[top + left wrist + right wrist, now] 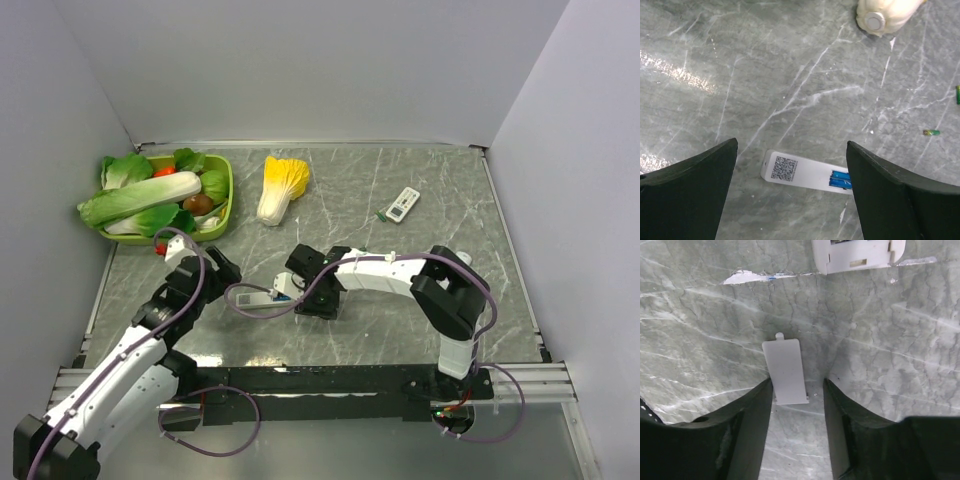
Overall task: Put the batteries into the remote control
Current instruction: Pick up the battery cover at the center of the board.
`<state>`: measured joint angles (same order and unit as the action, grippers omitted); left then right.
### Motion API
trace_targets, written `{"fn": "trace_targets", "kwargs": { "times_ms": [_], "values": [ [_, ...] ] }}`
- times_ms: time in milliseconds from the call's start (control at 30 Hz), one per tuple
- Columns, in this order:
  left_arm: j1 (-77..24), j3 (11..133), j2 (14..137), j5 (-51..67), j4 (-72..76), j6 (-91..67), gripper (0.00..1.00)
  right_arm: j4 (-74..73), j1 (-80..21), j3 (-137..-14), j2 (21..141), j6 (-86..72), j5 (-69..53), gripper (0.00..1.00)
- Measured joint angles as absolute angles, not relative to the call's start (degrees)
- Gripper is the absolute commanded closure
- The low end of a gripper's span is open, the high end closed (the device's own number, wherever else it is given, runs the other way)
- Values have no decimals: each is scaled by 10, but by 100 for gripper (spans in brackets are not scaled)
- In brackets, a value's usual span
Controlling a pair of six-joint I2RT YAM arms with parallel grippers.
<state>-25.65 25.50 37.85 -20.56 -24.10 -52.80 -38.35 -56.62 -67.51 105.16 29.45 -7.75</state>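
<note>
Black fingers of our right gripper [797, 383] stand partly open around a flat white plastic battery cover [785, 370] lying on the grey marbled table [900, 340]. One finger touches its long edge and the other stands just clear, so nothing is clamped. Just beyond the cover we see the open end of the slim white remote control [855, 255]. Our left gripper [791, 145] hangs wide open above that remote, whose bay holds blue batteries [840, 180] close to one finger. One small green battery [931, 132] lies loose, well apart.
</note>
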Motion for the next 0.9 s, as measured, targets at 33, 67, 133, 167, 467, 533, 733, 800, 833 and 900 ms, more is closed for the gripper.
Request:
{"fn": "trace_targets", "kwargs": {
  "times_ms": [33, 67, 133, 167, 467, 533, 733, 800, 833, 900],
  "values": [
    [-253, 255, 385, -203, -238, -526, 7, -384, -567, -676, 1053, 296, -76, 56],
    [-249, 255, 394, -202, -234, -522, 7, -384, -568, -676, 1053, 297, -76, 57],
    [-238, 255, 408, -192, -226, -515, 7, -384, -570, -676, 1053, 300, -75, 66],
    [-233, 255, 414, -189, -222, -512, 6, -386, -572, -677, 1054, 301, -74, 69],
    [-178, 278, 520, -117, -167, -451, 11, -387, -579, -678, 1054, 309, -66, 79],
    [-174, 296, 551, -94, -156, -429, 12, -385, -579, -676, 1051, 309, -66, 79],
    [-173, 386, 667, 10, -112, -337, 16, -374, -582, -647, 1025, 308, -68, 80],
    [-173, 412, 705, 52, -98, -308, 18, -375, -583, -634, 1007, 307, -69, 80],
    [-173, 425, 725, 77, -96, -295, 19, -377, -583, -630, 999, 307, -69, 80],
    [-176, 449, 763, 116, -93, -274, 19, -380, -583, -625, 980, 307, -69, 80]
  ]
}}
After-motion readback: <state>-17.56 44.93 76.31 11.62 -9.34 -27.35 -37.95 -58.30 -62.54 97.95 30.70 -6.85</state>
